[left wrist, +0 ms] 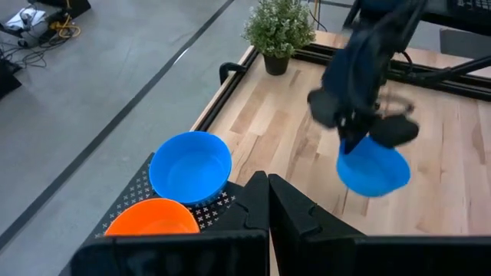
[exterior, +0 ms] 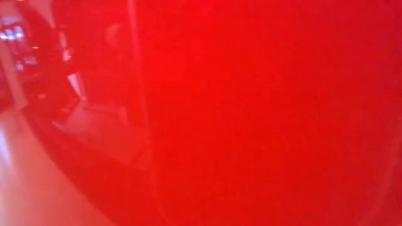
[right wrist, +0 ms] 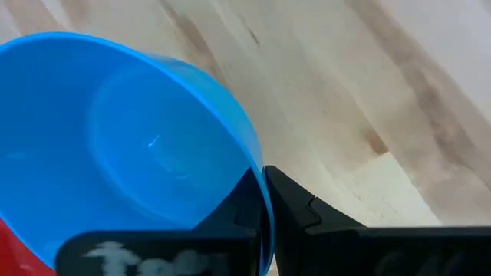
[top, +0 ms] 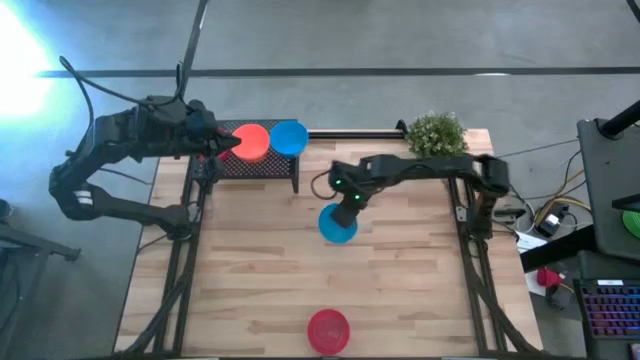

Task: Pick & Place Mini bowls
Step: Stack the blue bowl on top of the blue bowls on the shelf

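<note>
In the high view an orange bowl (top: 250, 141) and a blue bowl (top: 289, 137) sit upright on a black perforated rack (top: 262, 165) at the table's far left. My left gripper (top: 224, 144) is shut beside the orange bowl (left wrist: 153, 218), its fingers (left wrist: 268, 195) over the rack. My right gripper (top: 347, 203) is at mid-table, shut on a second blue bowl (top: 337, 224). A red bowl (top: 328, 330) rests at the near edge and fills the low view (exterior: 251, 113). My right gripper (right wrist: 263, 180) holds the blue bowl by its rim (right wrist: 257, 157), one finger inside the bowl and one outside. The fingers come from above, pointing down. The bowl (left wrist: 373, 170) hangs tilted below them and looks lifted off the wood.
A small potted plant (top: 437, 132) stands at the far edge, right of the rack. The black frame rails (top: 470, 250) run along both table sides. Bare wood (top: 400, 290) lies between the held bowl and the red bowl.
</note>
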Controlling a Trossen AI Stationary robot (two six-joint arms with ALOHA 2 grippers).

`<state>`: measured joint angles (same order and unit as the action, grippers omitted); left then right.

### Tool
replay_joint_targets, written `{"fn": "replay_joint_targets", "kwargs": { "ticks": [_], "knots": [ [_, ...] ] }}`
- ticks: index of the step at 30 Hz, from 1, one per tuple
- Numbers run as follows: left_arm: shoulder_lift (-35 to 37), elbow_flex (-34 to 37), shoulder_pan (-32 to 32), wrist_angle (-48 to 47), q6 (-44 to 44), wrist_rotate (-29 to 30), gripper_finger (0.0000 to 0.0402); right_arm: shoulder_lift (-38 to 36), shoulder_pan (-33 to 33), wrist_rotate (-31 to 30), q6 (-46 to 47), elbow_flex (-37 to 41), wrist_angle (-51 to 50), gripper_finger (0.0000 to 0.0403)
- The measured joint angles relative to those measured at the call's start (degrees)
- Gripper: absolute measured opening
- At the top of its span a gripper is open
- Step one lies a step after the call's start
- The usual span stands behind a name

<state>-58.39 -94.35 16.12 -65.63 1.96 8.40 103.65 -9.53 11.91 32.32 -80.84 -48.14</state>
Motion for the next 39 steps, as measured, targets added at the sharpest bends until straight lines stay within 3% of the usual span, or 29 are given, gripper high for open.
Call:
{"fn": "replay_joint_targets", "kwargs": {
  "ticks": [11, 26, 39],
  "knots": [
    [0.0, 0.0, 0.0, 0.0, 1.2, -0.4, 0.0000, 13.9, -0.3, 0.6, -6.6, -7.4, -8.3, 0.0008],
    [0.0, 0.0, 0.0, 0.0, 1.3, -0.5, 0.0000, 15.0, -0.2, 0.1, -7.4, -9.6, -8.0, 0.0011],
    [0.0, 0.0, 0.0, 0.0, 1.3, -0.5, 0.0000, 15.0, -0.2, 0.1, -7.5, -9.6, -7.6, 0.0095]
  ]
}}
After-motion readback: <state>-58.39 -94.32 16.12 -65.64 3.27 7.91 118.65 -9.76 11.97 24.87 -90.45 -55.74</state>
